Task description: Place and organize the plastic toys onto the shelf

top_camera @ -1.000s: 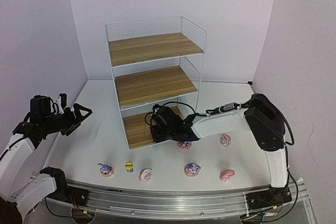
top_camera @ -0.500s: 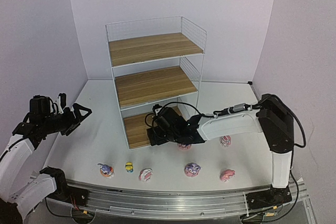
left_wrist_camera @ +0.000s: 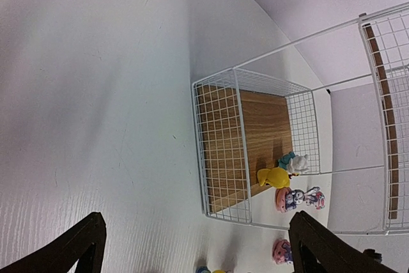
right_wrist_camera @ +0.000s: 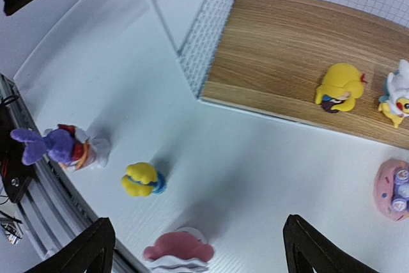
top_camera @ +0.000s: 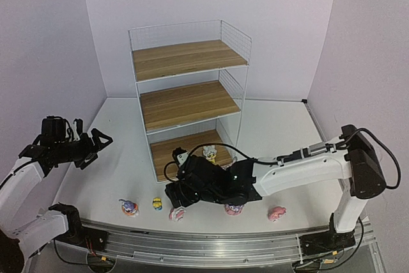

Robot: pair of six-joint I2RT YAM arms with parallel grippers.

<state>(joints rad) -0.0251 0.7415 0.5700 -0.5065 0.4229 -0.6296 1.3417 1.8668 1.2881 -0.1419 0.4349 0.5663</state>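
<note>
The shelf point(top_camera: 185, 103) stands mid-table, white wire frame with brown boards. On its bottom board point(right_wrist_camera: 281, 43) sit a yellow figure point(right_wrist_camera: 339, 86) and a white one point(right_wrist_camera: 399, 94); the white one shows in the top view point(top_camera: 209, 153). A row of toys stands at the front edge: purple bunny point(top_camera: 129, 207), small yellow toy point(top_camera: 157, 203), pink-and-white figure point(top_camera: 177, 213), another bunny point(top_camera: 234, 209), pink figure point(top_camera: 277, 213). My right gripper point(top_camera: 174, 194) is open and empty above the pink-and-white figure point(right_wrist_camera: 179, 252). My left gripper point(top_camera: 97, 139) is open and empty, far left.
A bunny on a pink base point(left_wrist_camera: 297, 198) lies on the table just in front of the shelf's open side point(left_wrist_camera: 223, 132). My right arm point(top_camera: 300, 165) stretches across the front right. A metal rail point(top_camera: 211, 244) runs along the near edge.
My right gripper has pulled back out of the bottom tier and moved toward the front left, over the front row of toys. The left gripper has barely moved.
</note>
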